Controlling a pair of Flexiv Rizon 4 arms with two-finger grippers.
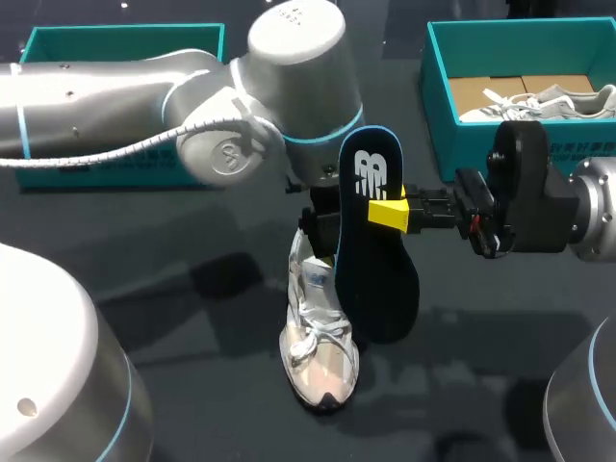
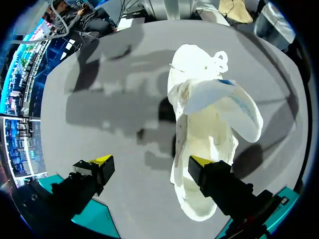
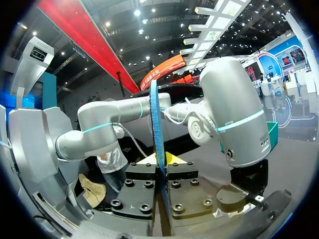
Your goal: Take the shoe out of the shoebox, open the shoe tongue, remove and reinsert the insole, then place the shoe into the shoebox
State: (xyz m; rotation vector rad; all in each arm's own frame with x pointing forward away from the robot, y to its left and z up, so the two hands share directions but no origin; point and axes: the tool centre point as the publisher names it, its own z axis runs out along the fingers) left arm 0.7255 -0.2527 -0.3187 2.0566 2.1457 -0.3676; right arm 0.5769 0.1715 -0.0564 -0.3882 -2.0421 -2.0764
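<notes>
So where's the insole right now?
In the head view's middle, the insole is held upright in the right end effector, just right of the shoe.

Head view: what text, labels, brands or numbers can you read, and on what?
No text is clear enough to quote.
insole: white logo mark, no readable words.
right shoebox, front wall: white print, too small to read.
left teal box, front wall: white print, too small to read.
shoe, tongue: blue-and-white label, blurred.
</notes>
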